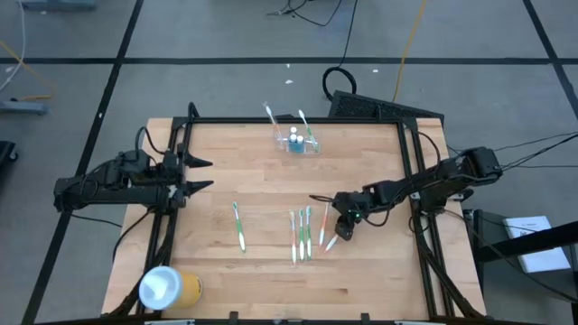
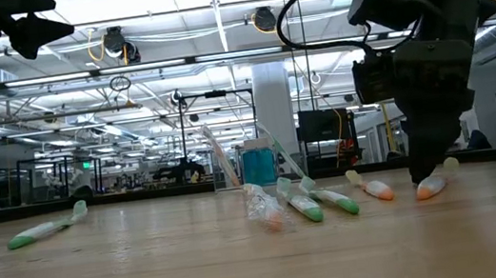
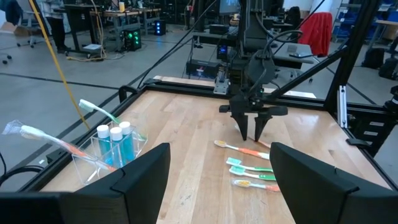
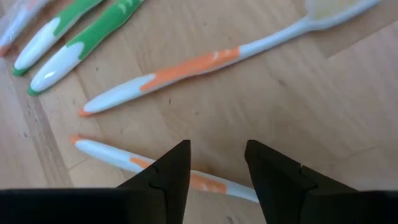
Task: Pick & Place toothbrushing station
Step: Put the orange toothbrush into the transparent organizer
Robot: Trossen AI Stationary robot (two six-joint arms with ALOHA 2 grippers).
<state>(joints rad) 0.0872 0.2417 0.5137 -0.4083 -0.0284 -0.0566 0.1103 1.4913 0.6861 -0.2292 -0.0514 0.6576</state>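
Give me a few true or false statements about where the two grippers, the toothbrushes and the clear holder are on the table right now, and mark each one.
1. The right gripper is down over an orange-and-white toothbrush, fingers open. True.
2. The left gripper is holding a toothbrush. False: it waits open and empty at the table's left edge.
3. The clear toothbrush holder sits near the far edge of the table with brushes standing in it. True.
4. The yellow cylinder stands beside the holder. False: it lies at the near left corner, far from it.
5. One green-and-white toothbrush lies apart, left of the main cluster. True.
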